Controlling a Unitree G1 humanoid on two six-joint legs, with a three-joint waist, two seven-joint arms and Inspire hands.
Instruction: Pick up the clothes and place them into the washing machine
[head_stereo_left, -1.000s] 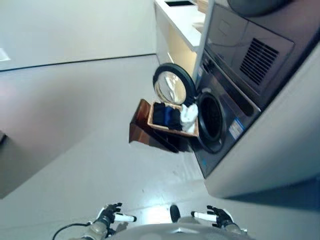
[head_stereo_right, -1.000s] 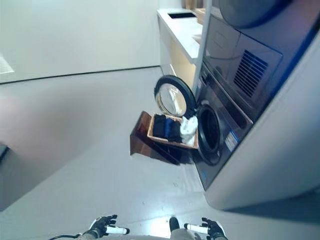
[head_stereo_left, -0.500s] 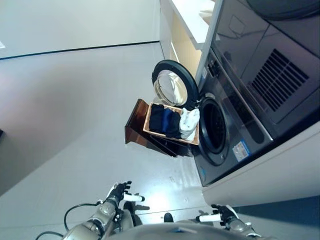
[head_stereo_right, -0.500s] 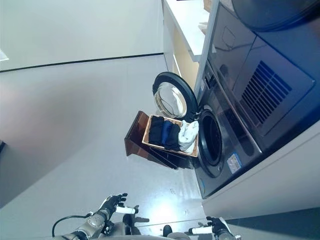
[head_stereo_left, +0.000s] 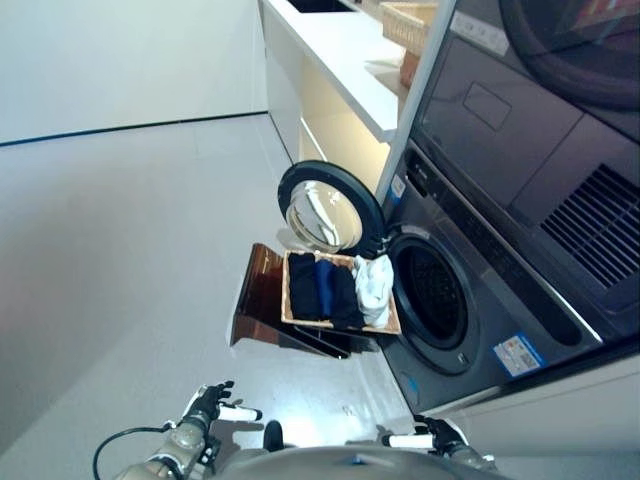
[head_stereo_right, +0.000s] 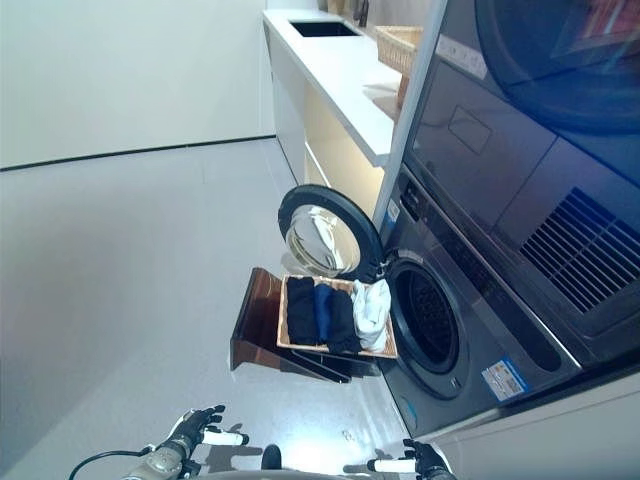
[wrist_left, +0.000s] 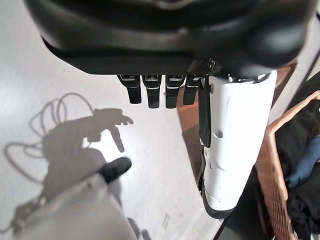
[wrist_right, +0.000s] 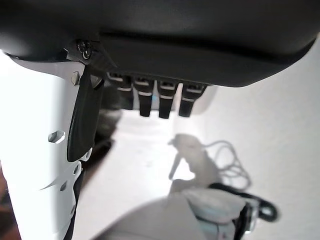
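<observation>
Dark and white clothes sit in basket just beside washing machine, door open. Left hand & right hand loose, empty, far below basket. Only left wrist cam shows basket up close.

One washing machine stands at the right with its one round door swung open to the left. Above it sits one more front-loading appliance. One wicker basket rests on one dark wooden stand just left of the drum opening. In the basket lie about four folded clothes: two black pieces, one blue piece between them, and one white piece nearest the machine. One second wicker basket sits on the far white counter.
</observation>
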